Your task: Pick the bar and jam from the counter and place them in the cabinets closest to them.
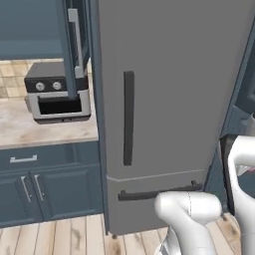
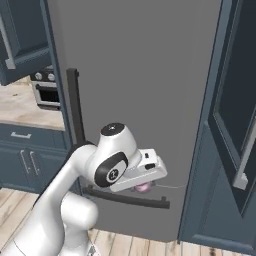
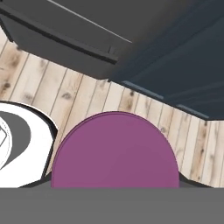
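The jam (image 3: 114, 151) is a pink-magenta jar that looms large at the bottom of the hand view, covering the fingertips. In the right base view a small part of the jam (image 2: 143, 187) peeks out under the white hand, in front of the grey fridge's lower drawer. My gripper (image 2: 143, 185) points down at the wooden floor and is shut on the jam. The beige marbled counter (image 1: 30, 127) lies off to the left, well away from the hand. Dark blue-grey cabinets (image 2: 235, 115) with an open door stand at the right. The bar is out of view.
The grey fridge (image 1: 169, 99) with dark handles stands straight ahead. A toaster oven (image 1: 57, 97) sits on the counter under an upper cabinet with an open door (image 1: 74, 40). Base cabinets (image 1: 50, 191) run below the counter. Wooden floor (image 3: 39, 83) lies beneath the hand.
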Available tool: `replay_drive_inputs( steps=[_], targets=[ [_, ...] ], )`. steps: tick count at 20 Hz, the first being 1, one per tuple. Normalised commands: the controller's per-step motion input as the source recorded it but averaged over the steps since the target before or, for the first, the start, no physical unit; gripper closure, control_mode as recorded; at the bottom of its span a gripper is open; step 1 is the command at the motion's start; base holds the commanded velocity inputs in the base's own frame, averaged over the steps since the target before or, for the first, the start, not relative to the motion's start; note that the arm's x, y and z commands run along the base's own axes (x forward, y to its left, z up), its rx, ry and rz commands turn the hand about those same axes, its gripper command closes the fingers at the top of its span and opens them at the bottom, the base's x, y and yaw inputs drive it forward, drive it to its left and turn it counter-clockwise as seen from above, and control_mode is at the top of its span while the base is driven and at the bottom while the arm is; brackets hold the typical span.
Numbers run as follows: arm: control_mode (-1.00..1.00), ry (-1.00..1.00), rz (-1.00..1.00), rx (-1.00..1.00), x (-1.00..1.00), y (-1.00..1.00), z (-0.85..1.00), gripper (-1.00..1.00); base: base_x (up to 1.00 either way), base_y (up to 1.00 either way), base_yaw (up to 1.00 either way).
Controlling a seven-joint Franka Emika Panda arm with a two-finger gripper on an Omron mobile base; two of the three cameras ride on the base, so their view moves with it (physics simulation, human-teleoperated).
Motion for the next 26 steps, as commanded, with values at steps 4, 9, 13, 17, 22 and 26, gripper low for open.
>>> replay_drive_inputs(
  steps=[4, 9, 13, 17, 22, 26],
  targets=[
    [1.00, 0.00, 0.00, 0.00, 0.00, 0.00, 0.00, 1.00, -0.72, -0.35, 0.00],
    [1.00, 0.00, 0.00, 0.00, 0.00, 0.00, 0.00, 1.00, -0.64, -0.34, -0.01],
    [1.00, 0.00, 0.00, 0.00, 0.00, 0.00, 0.00, 1.00, -0.57, -0.31, -0.01],
    [1.00, 0.00, 0.00, 0.00, 0.00, 0.00, 0.00, 1.00, -0.28, -0.17, -0.01],
    [1.00, 0.00, 0.00, 0.00, 0.00, 0.00, 0.00, 1.00, 0.00, -0.15, 0.00],
    [1.00, 0.00, 0.00, 0.00, 0.00, 0.00, 0.00, 1.00, 0.00, -0.63, 0.00]
  ],
)
